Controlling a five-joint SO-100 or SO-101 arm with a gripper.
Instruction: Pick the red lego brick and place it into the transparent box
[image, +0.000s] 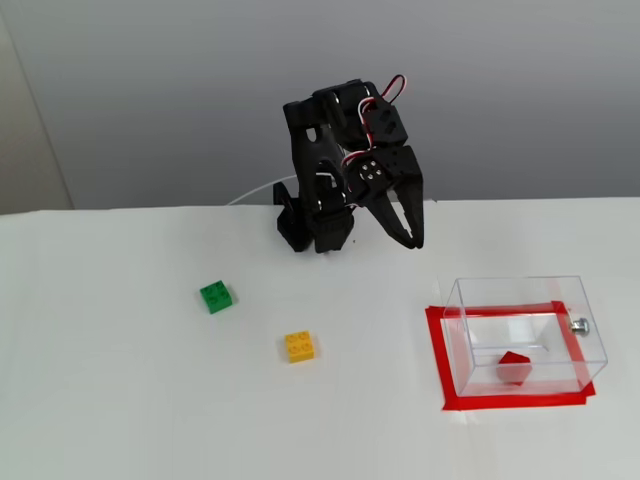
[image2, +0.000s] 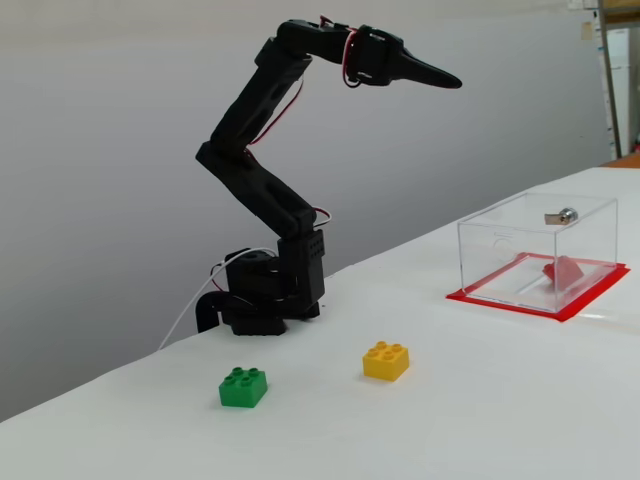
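Small bright-red plastic lego brick (image: 514, 366): lies inside the clear plastic rectangular box (image: 590, 325), lower right of a fixed view, tipped on an edge rather than flat. In the other fixed view (image2: 564, 271) it reads through the wall as a pale red blur; studs cannot be made out.

Clear box (image2: 500, 240): stands at right centre of that frame, within a rectangle of red tape (image: 436, 345) on the white table (image: 120, 400). A small silver knob (image: 580, 325) sits on its right wall. The box's walls partly veil the tape behind them.

Black two-finger gripper (image: 410, 240): upper centre, held in the air, well apart from the box. Its fingers hang close together and grasp nothing. In the side-on fixed view (image2: 455, 81) they merge into one dark point; whether there is any gap is not readable there.

Small green studded plastic brick (image: 216, 296): left of centre, clear of everything.

Small yellow studded plastic brick (image: 300, 346): lower centre, between the green brick and the box, apart from both.
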